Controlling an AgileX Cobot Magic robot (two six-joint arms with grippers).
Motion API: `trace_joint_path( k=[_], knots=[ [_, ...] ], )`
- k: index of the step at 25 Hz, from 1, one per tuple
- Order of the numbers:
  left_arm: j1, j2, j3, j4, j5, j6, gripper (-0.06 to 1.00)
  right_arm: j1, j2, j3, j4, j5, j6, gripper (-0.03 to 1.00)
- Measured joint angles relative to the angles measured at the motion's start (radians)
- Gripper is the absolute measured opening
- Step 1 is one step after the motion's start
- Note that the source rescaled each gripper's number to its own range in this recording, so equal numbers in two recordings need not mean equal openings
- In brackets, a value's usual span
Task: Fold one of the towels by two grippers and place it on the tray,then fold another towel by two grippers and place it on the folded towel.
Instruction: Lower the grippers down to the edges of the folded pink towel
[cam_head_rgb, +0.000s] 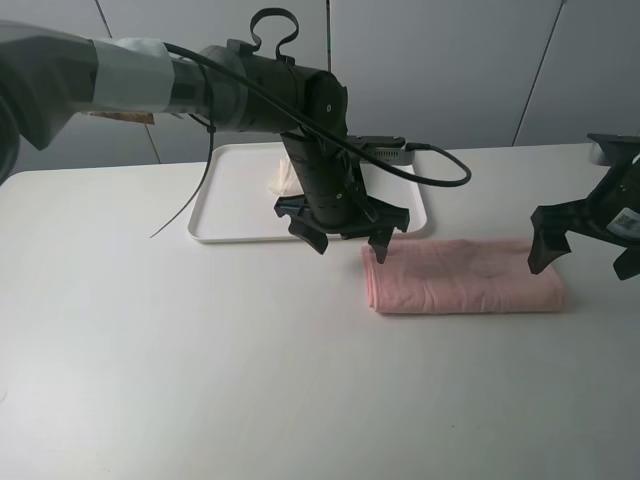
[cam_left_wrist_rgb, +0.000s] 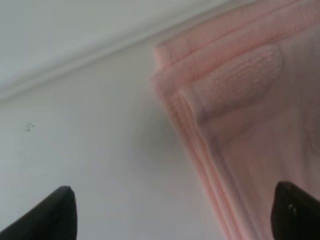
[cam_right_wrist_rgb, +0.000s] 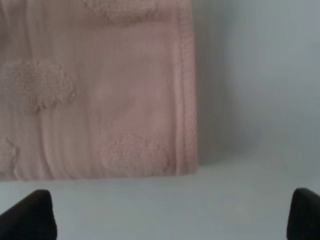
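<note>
The pink towel (cam_head_rgb: 465, 275) lies folded into a long strip on the table, in front of the tray's right corner. On the white tray (cam_head_rgb: 215, 215) sits the cream towel (cam_head_rgb: 283, 175), mostly hidden behind the left arm. My left gripper (cam_head_rgb: 352, 245) hangs open over the strip's left end, nothing between its fingers. The right gripper (cam_head_rgb: 583, 265) is open above the strip's right end. In the left wrist view the pink towel's layered end (cam_left_wrist_rgb: 240, 125) lies past the open gripper (cam_left_wrist_rgb: 172, 215). The right wrist view shows the towel's corner (cam_right_wrist_rgb: 100, 90) beyond the open gripper (cam_right_wrist_rgb: 167, 215).
The tray's front rim (cam_left_wrist_rgb: 75, 65) runs close to the towel's left end. The white table (cam_head_rgb: 250, 380) stretches toward the front. A black cable (cam_head_rgb: 195, 190) droops from the left arm over the tray's left side.
</note>
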Motion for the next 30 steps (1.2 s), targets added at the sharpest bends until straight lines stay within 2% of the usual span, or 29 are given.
trace_joint_path(
  k=[10, 15, 20, 27, 30],
  knots=[
    [0.0, 0.025, -0.007, 0.025, 0.012, -0.077, 1.0, 0.0, 0.058, -0.033, 0.0, -0.002, -0.007, 1.0],
    [0.0, 0.104, -0.087, 0.027, 0.098, -0.081, 1.0, 0.0, 0.058, -0.035, 0.0, -0.002, -0.007, 1.0],
    [0.0, 0.121, -0.147, 0.023, 0.112, -0.081, 1.0, 0.0, 0.058, -0.035, 0.0, -0.002, -0.007, 1.0],
    [0.0, 0.134, -0.163, 0.022, 0.13, -0.081, 1.0, 0.0, 0.058, -0.035, 0.0, -0.004, -0.009, 1.0],
    [0.0, 0.159, -0.192, 0.024, 0.178, -0.081, 1.0, 0.0, 0.058, -0.035, 0.0, -0.004, -0.011, 1.0]
  ],
)
